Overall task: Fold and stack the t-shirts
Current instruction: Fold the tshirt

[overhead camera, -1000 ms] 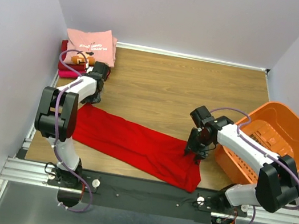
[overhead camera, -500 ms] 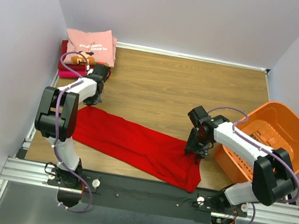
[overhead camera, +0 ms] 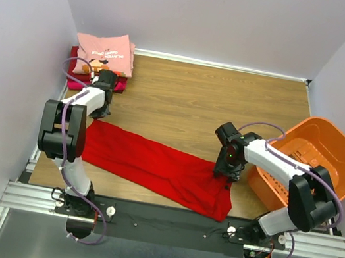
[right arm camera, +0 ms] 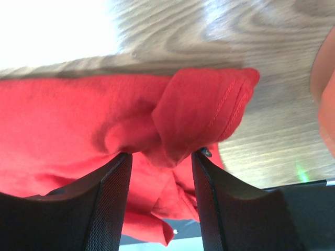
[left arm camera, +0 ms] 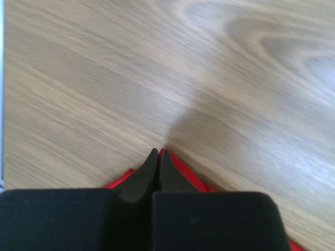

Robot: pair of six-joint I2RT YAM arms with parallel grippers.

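A bright red t-shirt (overhead camera: 152,165) lies stretched out across the near part of the wooden table. My left gripper (overhead camera: 98,115) sits at its far left corner. In the left wrist view the fingertips (left arm camera: 158,151) are pressed together, with red cloth (left arm camera: 184,170) pinched at the tips and showing on both sides. My right gripper (overhead camera: 228,173) hovers over the shirt's right end. It is open (right arm camera: 161,155), its fingers straddling a raised fold of the red shirt (right arm camera: 204,110). A pink printed tee (overhead camera: 106,50) tops a folded stack (overhead camera: 75,80) of darker red and magenta tees at the far left.
An orange plastic basket (overhead camera: 317,161) stands at the right, close beside my right arm; its edge (right arm camera: 327,99) shows in the right wrist view. Grey walls close in the table on the left, back and right. The metal rail (overhead camera: 163,221) runs along the near edge.
My left gripper has closed from open onto the red shirt's corner, and its wrist has shifted a little left. The right gripper has barely moved.
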